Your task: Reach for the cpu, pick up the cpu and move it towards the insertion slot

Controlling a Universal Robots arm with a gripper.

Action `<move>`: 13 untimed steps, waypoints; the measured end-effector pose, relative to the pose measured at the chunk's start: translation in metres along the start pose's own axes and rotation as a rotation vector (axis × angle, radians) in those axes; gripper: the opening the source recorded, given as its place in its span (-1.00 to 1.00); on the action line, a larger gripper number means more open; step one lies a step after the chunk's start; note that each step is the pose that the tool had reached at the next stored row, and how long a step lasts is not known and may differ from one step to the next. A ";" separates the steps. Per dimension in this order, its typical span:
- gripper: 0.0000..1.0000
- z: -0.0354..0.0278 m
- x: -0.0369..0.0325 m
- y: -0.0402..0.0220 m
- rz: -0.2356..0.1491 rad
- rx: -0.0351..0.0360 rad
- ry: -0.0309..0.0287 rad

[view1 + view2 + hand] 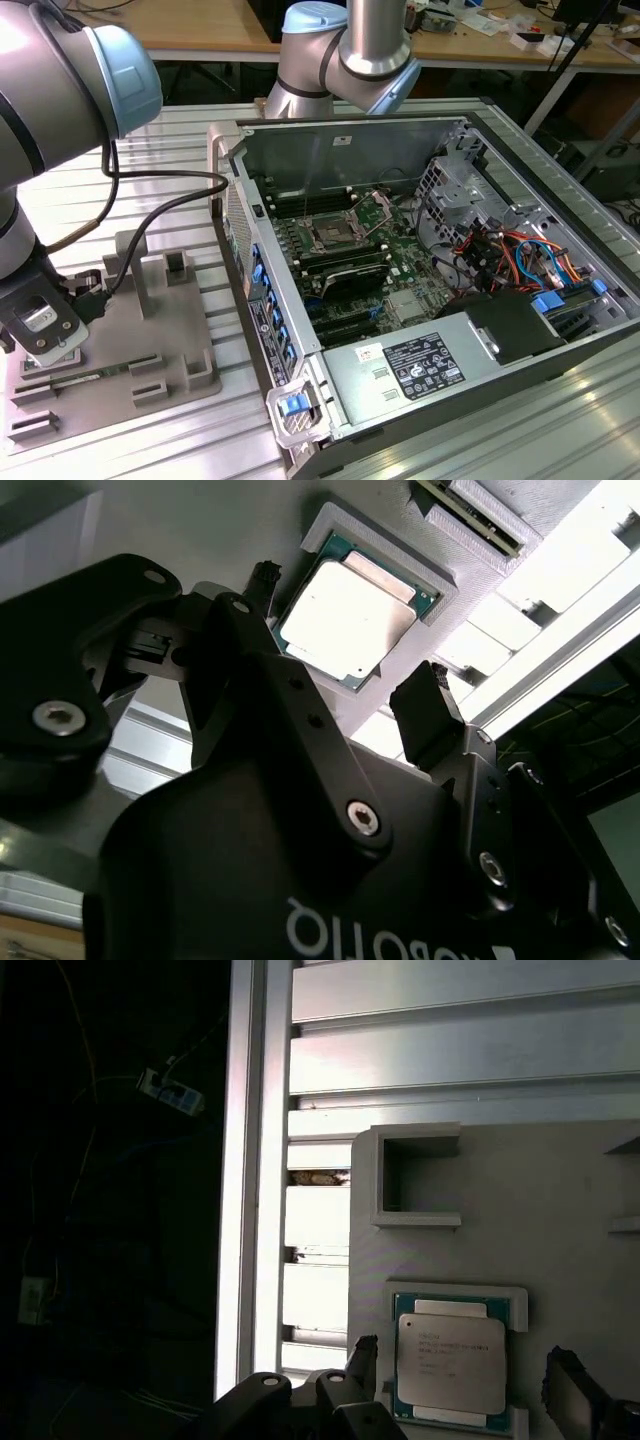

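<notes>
Gripper is open, fingers astride the cpu and holding nothing; as far as we can tell there's no contact yet. The cpu lies flat, metal top up, in its pale recess on the grey fixture plate, which sits on the ribbed aluminium surface at the exterior view's left. The insertion slot is inside the open computer case, well apart toward the exterior view's right. We read this as the end of the reach, with the pick not made. In the first wrist view one finger is just beside the recess rim and the other is farther off, so we'd centre over the chip before closing. Otherwise the near finger likely shoves it against the recess wall. We'd keep the pads square to the chip's edges. The chip is thin and the rim around it is raised, so we need to come down far enough to catch the edge without landing on the rim. Close gently, because a skewed grip probably tilts it.
</notes>
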State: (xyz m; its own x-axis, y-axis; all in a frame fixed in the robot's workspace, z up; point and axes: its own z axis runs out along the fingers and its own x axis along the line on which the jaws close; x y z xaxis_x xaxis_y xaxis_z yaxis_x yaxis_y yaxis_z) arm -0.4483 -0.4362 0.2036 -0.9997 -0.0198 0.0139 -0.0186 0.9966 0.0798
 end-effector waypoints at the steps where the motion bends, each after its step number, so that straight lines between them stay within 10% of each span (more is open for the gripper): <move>1: 0.47 0.0001 0.0000 0.0000 0.000 0.0000 0.0001; 13: 0.47 0.0093 0.0001 -0.0014 0.001 0.0006 0.0000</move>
State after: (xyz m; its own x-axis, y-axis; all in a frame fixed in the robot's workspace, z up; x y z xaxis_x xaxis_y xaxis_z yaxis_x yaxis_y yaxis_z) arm -0.4485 -0.4368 0.1943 -0.9997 -0.0189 0.0140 -0.0177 0.9967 0.0791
